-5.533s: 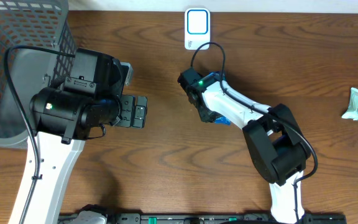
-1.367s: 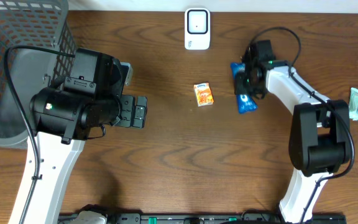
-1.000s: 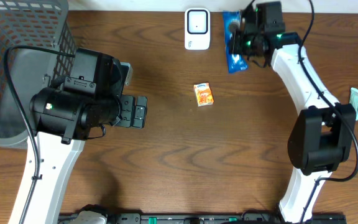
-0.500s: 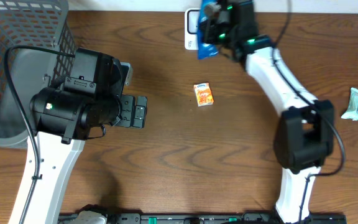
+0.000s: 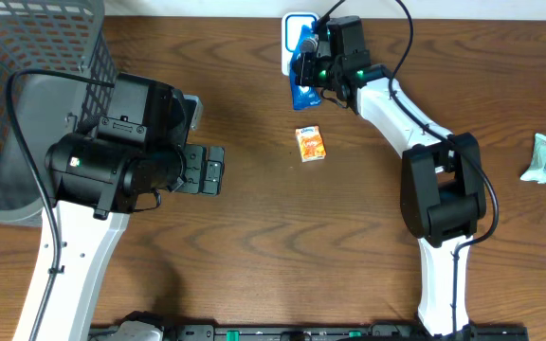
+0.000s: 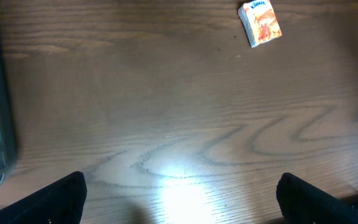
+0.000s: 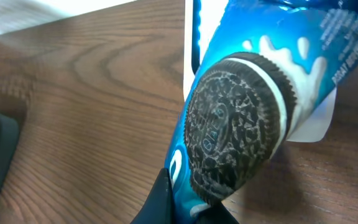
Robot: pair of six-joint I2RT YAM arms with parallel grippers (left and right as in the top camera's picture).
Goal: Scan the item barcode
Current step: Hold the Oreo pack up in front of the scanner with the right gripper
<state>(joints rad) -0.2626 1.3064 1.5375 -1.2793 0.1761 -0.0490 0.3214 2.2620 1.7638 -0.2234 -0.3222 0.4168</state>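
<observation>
Brown wood-grain table runs under both my arms, with the white scanner standing at its far edge. My right gripper is clamped tight on the blue cookie packet and holds it directly over the scanner, so that only the scanner's left side and top show past it from above. The packet's long axis runs almost straight from the far edge toward my base, leaning a little. Its far end lies across the scanner's face and its near end points down at the small orange tissue pack.

In my right wrist view the printed cookie on the packet faces the camera. The scanner's white body shows behind it, and one dark fingertip sits at its lower edge.

The tissue pack lies flat on the wood, on my side of the scanner and clear of it. My left gripper hangs well to the left of the scanner with its fingers spread wide apart, holding nothing; bare wood and the tissue pack show beyond them.

Far left of the scanner stands a grey mesh basket. Only mesh wall and grey floor show inside, as my left arm hides the rest. Far right of the scanner, at the table's edge, lies a crumpled pale green wrapper.
</observation>
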